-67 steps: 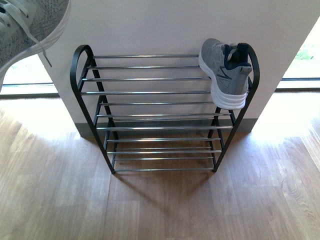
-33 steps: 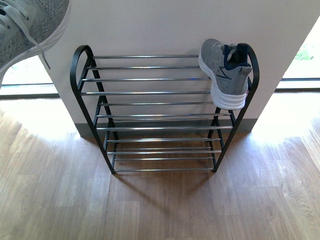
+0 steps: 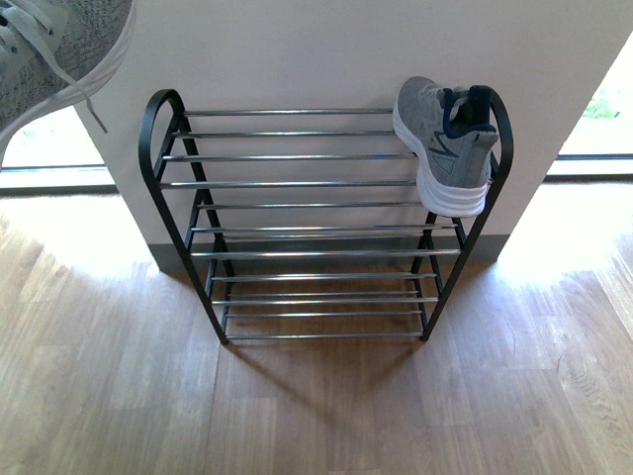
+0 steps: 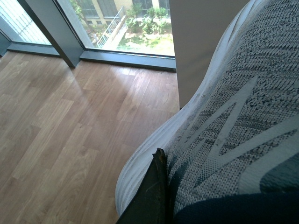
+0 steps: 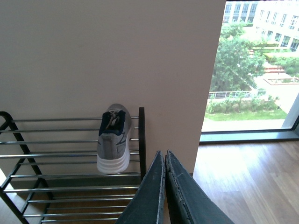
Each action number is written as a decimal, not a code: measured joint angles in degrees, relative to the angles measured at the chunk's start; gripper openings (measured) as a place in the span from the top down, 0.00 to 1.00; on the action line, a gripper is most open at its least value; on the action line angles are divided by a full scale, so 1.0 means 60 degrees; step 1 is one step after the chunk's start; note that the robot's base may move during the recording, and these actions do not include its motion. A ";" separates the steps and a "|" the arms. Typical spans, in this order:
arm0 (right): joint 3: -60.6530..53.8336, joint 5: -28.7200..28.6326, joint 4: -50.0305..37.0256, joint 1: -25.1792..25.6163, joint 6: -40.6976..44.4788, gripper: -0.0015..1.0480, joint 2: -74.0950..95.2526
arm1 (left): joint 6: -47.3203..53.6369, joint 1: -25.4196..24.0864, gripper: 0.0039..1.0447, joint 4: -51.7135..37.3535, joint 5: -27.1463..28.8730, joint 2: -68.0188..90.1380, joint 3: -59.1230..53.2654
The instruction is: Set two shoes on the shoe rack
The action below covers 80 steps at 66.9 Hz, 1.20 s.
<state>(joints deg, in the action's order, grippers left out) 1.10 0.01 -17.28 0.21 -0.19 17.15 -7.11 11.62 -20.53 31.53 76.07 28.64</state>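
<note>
One grey knit sneaker (image 3: 445, 148), white sole: top tier of the shoe rack (image 3: 297, 183), right end, heel toward the front. The second grey sneaker (image 3: 54, 49): aloft, beyond the rack's left end, clamped by the left gripper (image 4: 163, 163). The right gripper (image 5: 164, 168): fingers pressed together, empty. The rack stands on the wood floor (image 3: 316, 416).

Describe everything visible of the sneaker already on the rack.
The sneaker is grey knit with a white sole and dark blue lining. It rests upright on the shoe rack, on its top tier's silver bars at the right end, toe toward the wall, heel at the front, close against the black side frame.
</note>
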 joint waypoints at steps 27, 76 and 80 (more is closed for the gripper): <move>0.0000 0.0000 0.1129 0.0000 0.0004 0.98 -0.1111 | 0.0000 0.0000 0.99 0.0000 -0.0004 0.0000 0.0000; 0.0000 0.0004 0.2863 -0.0018 0.0007 0.75 -0.2798 | -0.0266 0.0047 0.99 0.0306 0.0273 0.0000 0.0069; 0.0000 0.0000 0.2863 -0.0018 0.0007 0.65 -0.2798 | -0.0838 0.0127 0.99 0.1020 0.0783 0.0091 0.0332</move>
<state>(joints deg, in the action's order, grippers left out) 1.10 0.01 -0.10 0.10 -0.14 0.36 -12.14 12.38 -14.41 36.23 76.62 30.63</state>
